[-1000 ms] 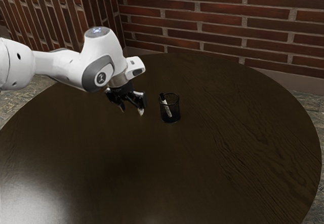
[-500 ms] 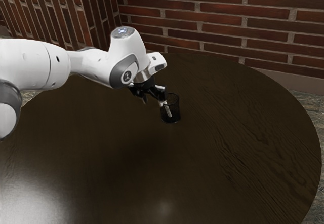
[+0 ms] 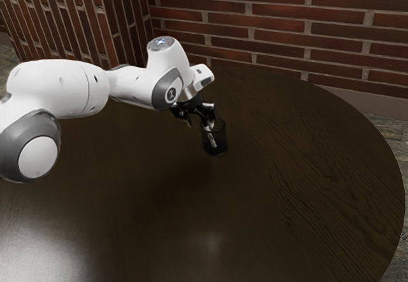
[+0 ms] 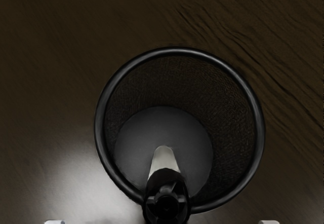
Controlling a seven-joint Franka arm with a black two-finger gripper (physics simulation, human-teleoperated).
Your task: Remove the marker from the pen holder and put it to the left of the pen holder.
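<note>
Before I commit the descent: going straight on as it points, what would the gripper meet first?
Most likely the dark upper end of the marker, at the rim of the pen holder, between the open jaws of the gripper. Depth is unclear.

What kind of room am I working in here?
Possibly a rustic room or dining area, judging by the exposed brick wall, the round dark wooden table and the stone-like floor.

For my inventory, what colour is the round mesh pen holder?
The round mesh pen holder is black; the wrist view shows it best.
</note>
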